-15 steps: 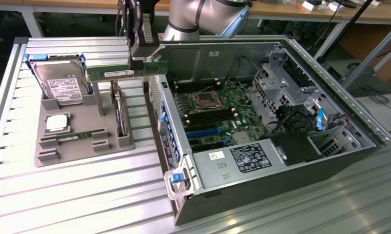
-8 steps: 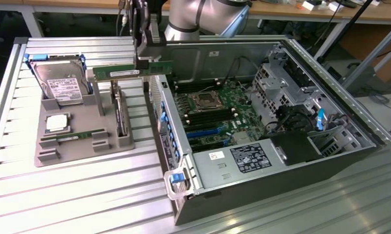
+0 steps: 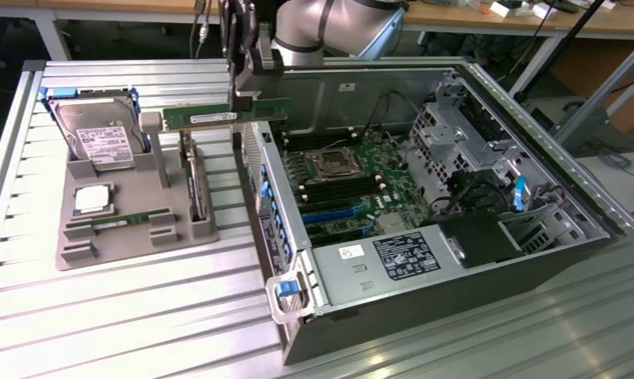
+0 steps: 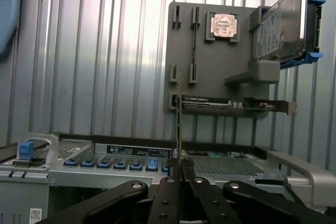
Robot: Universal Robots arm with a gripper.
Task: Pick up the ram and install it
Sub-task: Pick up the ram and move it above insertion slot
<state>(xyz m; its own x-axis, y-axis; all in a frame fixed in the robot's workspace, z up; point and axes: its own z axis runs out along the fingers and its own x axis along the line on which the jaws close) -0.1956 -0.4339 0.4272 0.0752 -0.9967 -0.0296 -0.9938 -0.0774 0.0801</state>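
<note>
Above the gray tray: the ram is hanging level in the air, just beside the open computer case.
Gripper: the jaws are clamping the ram's upper edge (in the wrist view the stick is showing edge-on, a thin line rising from between them).
Tray: it is carrying a hard drive, a CPU, a second memory stick and an expansion card standing on edge.
Motherboard: it is lying exposed inside the case, to the exterior view's right of the ram.
Tabletop: its ribbed metal is bearing both tray and case.
</note>
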